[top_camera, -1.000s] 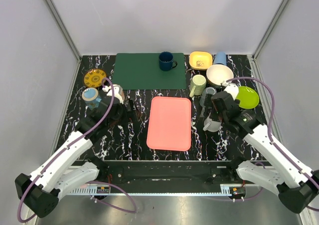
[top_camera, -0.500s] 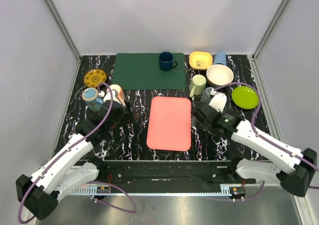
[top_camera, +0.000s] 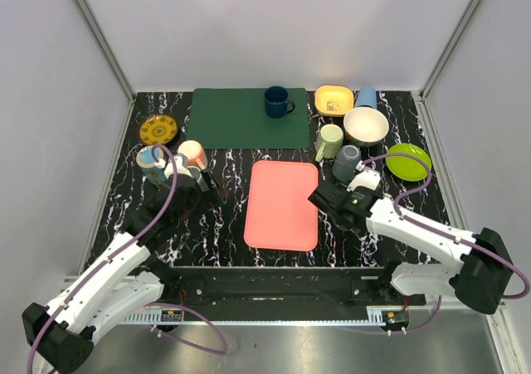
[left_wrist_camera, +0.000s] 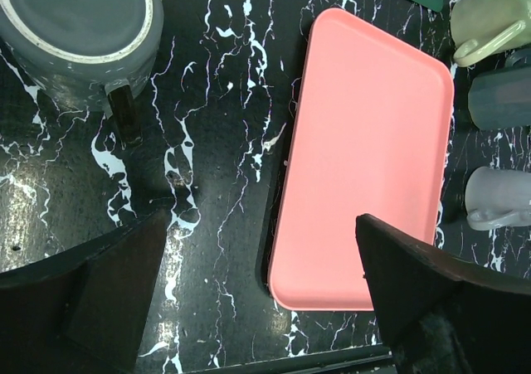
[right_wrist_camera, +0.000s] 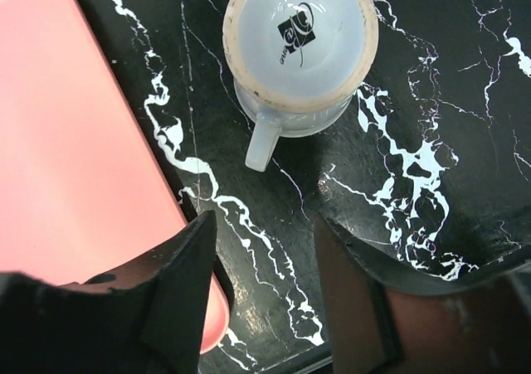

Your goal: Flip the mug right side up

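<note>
The white mug (right_wrist_camera: 300, 34) stands upside down on the black marbled table, its base with a dark logo facing up. Its handle (right_wrist_camera: 261, 146) points toward my right gripper (right_wrist_camera: 264, 216). That gripper is open, with only bare table between its fingers, just short of the handle. From above, the mug (top_camera: 367, 178) sits right of the pink tray, with the right gripper (top_camera: 332, 198) beside it. My left gripper (left_wrist_camera: 261, 216) hangs wide open over the table left of the tray, and the mug (left_wrist_camera: 498, 198) shows at its far right. Seen from above, the left gripper (top_camera: 207, 182) holds nothing.
A pink tray (top_camera: 282, 204) lies mid-table, a green mat (top_camera: 232, 119) with a blue mug (top_camera: 278, 102) behind it. A grey cup (top_camera: 346, 162), pale green mug (top_camera: 328, 140), white bowl (top_camera: 366, 125), yellow bowl (top_camera: 333, 100) and green plate (top_camera: 408, 161) crowd the right. A dark upturned mug (left_wrist_camera: 79, 26) sits left.
My right gripper has swung left and nearer, ending beside the tray's right edge, and its jaws have narrowed. The left arm has shifted slightly back.
</note>
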